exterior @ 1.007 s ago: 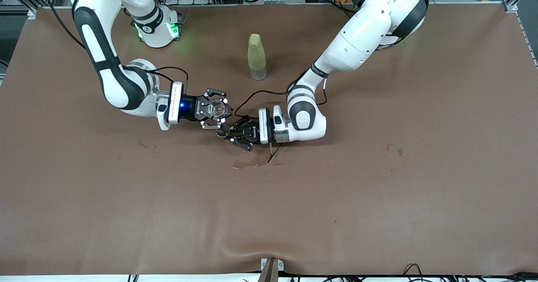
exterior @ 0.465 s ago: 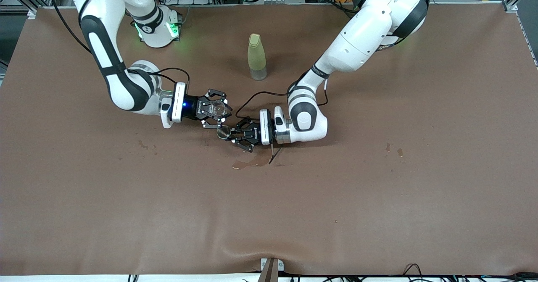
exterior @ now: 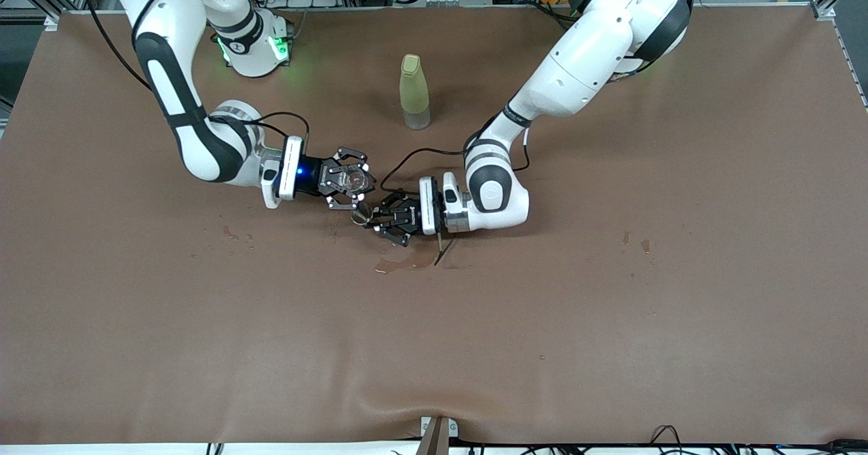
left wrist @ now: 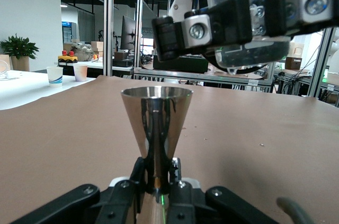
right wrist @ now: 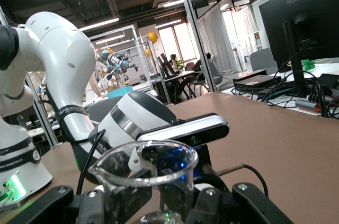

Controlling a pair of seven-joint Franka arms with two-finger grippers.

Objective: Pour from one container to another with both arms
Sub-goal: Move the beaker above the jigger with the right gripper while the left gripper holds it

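**A:** Front view first. Where are the two vessels, taking the bottle (exterior: 414, 91) as the mark?

**B:** Both are nearer the camera than the bottle. The right claw (exterior: 350, 182) is clamped on a clear glass beaker (exterior: 353, 181). The left claw (exterior: 377, 220) is clamped on a small metal cup (exterior: 360, 213). The beaker sits just beside the cup and slightly above it, toward the right arm's end of the table (exterior: 610, 319). The two claws face each other almost nose to nose. A wet stain (exterior: 400, 261) lies on the brown cloth, nearer the camera than the cup.

**A:** Left wrist view?

**B:** The cup (left wrist: 155, 121) is a polished steel cone, upright, wide mouth up, its narrow stem pinched between the fingers (left wrist: 172, 173). The beaker (left wrist: 249, 54) hangs above it, off toward one side, with its clear rounded base showing. It does not touch the cup.

**A:** Right wrist view?

**B:** The beaker (right wrist: 144, 168) is thin clear glass with a flared lip, held between the fingers (right wrist: 87, 203). The left arm's wrist (right wrist: 135, 123) shows through it. I can't tell whether any liquid is inside.

**A:** So what does the pour turn on?

**B:** I'd judge it turns on bringing the beaker's lip over the cup's mouth. The cup's long axis is vertical, so the beaker must tip toward the left claw. The mouth is small, and the stain suggests a miss is easy.
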